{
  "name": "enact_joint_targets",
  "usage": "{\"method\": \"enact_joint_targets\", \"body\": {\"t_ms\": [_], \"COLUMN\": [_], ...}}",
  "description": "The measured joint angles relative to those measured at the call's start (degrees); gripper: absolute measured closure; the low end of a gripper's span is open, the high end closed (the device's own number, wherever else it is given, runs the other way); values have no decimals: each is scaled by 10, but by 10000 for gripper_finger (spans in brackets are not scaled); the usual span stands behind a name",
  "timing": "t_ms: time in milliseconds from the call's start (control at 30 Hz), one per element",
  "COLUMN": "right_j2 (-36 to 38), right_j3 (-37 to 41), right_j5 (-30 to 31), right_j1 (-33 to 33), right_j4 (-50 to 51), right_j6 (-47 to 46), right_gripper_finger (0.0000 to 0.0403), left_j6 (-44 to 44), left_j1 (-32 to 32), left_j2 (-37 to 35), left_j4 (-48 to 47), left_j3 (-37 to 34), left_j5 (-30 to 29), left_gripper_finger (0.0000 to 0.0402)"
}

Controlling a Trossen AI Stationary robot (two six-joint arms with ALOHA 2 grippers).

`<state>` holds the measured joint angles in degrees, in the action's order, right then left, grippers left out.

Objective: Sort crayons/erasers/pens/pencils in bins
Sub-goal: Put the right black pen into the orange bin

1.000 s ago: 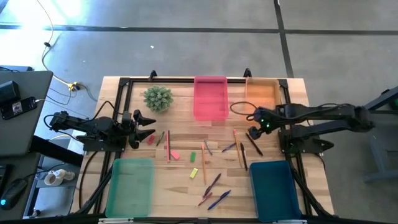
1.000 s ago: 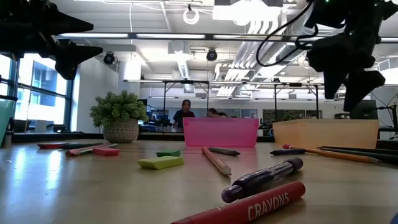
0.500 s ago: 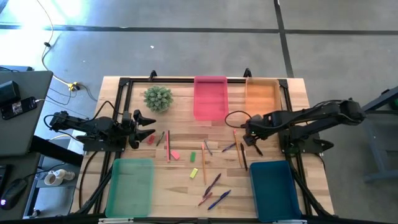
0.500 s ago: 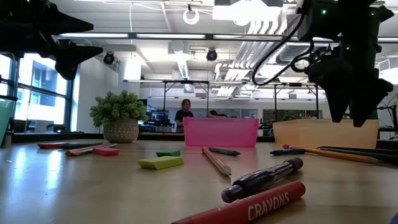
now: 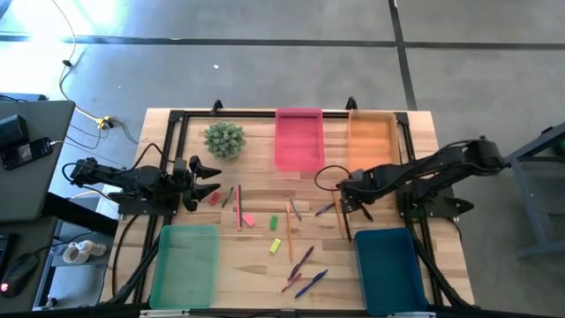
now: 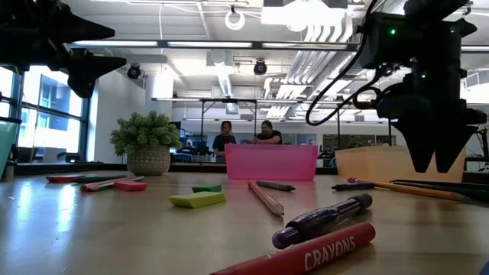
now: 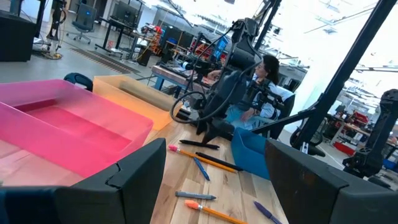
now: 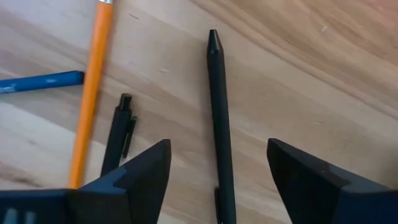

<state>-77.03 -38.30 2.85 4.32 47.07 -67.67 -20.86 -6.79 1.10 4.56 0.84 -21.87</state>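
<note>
Right gripper point(image 5: 350, 205) now lower and farther in toward table centre than a second ago, down over the cluster of sticks between the orange bin point(image 5: 372, 136) and the dark teal bin point(image 5: 390, 265). Fingers spread wide, nothing between them but a black pen point(image 8: 220, 130) lying flat on the wood, apart from both pads. Left gripper point(image 5: 210, 182) unchanged at the left edge beside the potted plant point(image 5: 224, 139), jaws parted and empty.

Pencils long and very thin: an orange pencil point(image 8: 91, 87) just beside a second, shorter black pen point(image 8: 116, 134) and the tip of a blue pen point(image 8: 38, 83). Erasers short and blocky: a yellow eraser point(image 5: 275, 246), a pink-red eraser point(image 5: 248, 219), and a green eraser point(image 5: 274, 222) mid-table, all outside the bins. Pink bin point(image 5: 298, 139) at the back, light green bin point(image 5: 184, 265) at front left.

Seen only from the right wrist: the pen centred in the open gap. Seen only from the low camera: a red crayon point(image 6: 306, 250) marked CRAYONS in front, and two people point(image 6: 244, 137) far behind the pink bin.
</note>
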Motion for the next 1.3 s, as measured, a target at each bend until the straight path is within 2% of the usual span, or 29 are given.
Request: {"method": "enact_joint_targets", "body": {"t_ms": [333,667,900,1300], "right_j2": [-48,-56,-55,-54], "right_j3": [0,0,7,16], "right_j5": [0,3,5,-1], "right_j1": [0,0,0,0], "right_j4": [-12,-21,-32,-45], "right_j6": [0,5,7,6], "right_gripper_finger": [209,282,303,315], "left_j6": [0,0,0,0], "left_j1": [0,0,0,0], "left_j2": [0,0,0,0], "left_j4": [0,0,0,0], "left_j3": [0,0,0,0], "left_j5": [-3,-4,-4,-4], "left_gripper_finger": [140,140,140,140]}}
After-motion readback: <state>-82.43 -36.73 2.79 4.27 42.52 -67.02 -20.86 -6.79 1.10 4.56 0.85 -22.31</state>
